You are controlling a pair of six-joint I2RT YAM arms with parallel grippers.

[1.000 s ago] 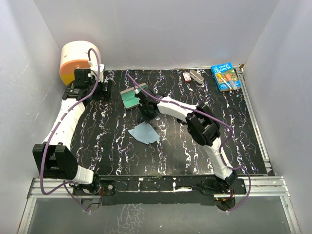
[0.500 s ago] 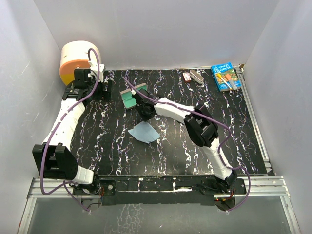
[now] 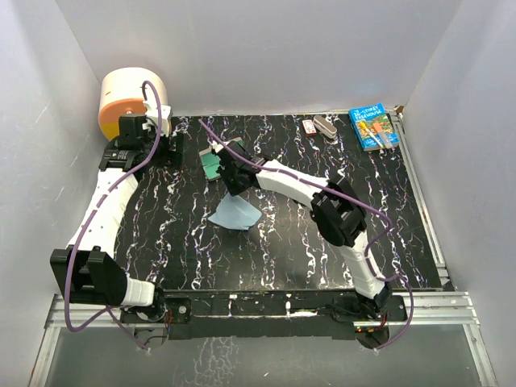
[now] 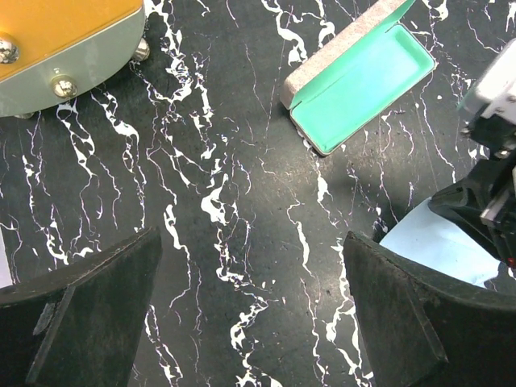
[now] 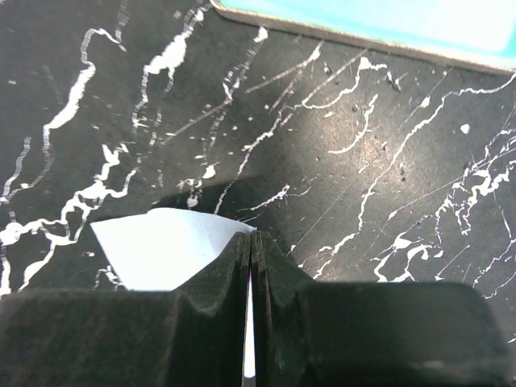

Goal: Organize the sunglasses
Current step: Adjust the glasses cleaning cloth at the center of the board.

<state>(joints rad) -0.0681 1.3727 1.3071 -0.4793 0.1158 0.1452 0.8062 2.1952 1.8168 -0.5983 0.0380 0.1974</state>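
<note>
The black sunglasses do not show in any view. The grey-brown case (image 3: 216,160) lies open at the back left, its teal lining up; it also shows in the left wrist view (image 4: 363,81) and at the top of the right wrist view (image 5: 387,20). My right gripper (image 3: 234,184) (image 5: 250,238) is shut on a corner of the light-blue cloth (image 3: 234,214) (image 5: 161,254) and holds that corner up just in front of the case. My left gripper (image 3: 165,149) (image 4: 250,242) is open and empty over bare table, left of the case. The cloth also shows in the left wrist view (image 4: 435,250).
An orange-and-white round object (image 3: 129,101) (image 4: 64,40) stands at the back left corner beside my left gripper. A blue book (image 3: 372,127) and two small items (image 3: 318,126) lie at the back right. White walls close in three sides.
My right gripper has moved left and back toward the case, pulling the cloth's corner up so that the cloth now stands partly raised. My left arm has shifted slightly.
</note>
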